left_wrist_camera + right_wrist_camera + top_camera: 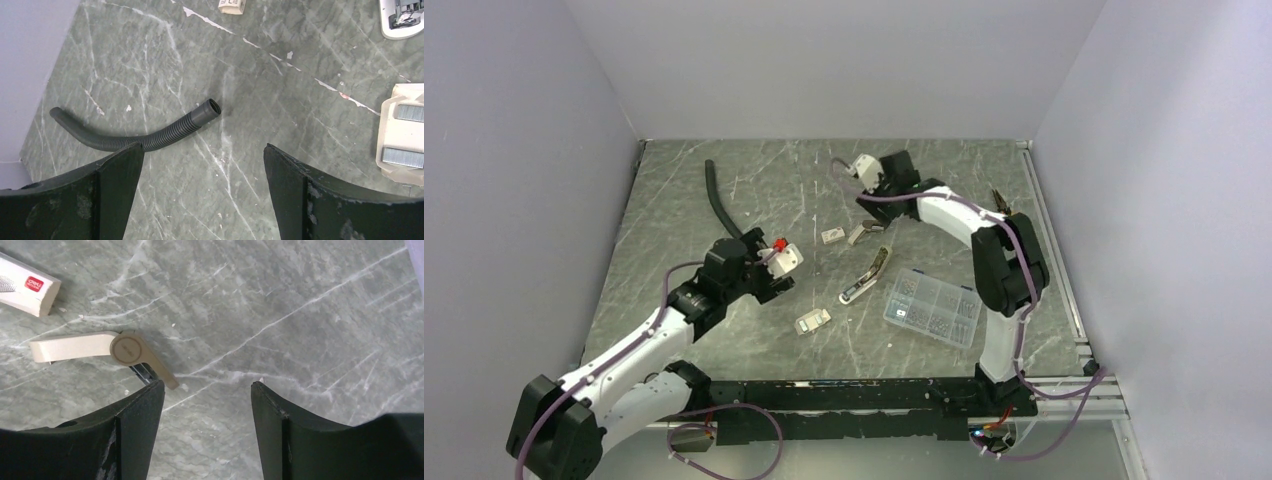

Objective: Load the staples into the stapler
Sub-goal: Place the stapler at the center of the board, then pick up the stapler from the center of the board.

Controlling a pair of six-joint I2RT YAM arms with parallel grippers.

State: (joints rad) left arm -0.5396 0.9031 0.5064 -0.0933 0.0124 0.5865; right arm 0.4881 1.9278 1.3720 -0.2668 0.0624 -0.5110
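My left claw (201, 150) and right claw (207, 385) gape empty above a marbled desk (754, 170) bearing one slim stapler (867, 275), one ribbed black hose (170, 134), one clear box (932, 307).

Stapler (867, 276) swung open, lying flat, table (674, 210) centre.

Black hose (175, 132), clear compartment box (932, 308)

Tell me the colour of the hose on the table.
Dark grey, ribbed along its length. The hose shows best in the left wrist view.
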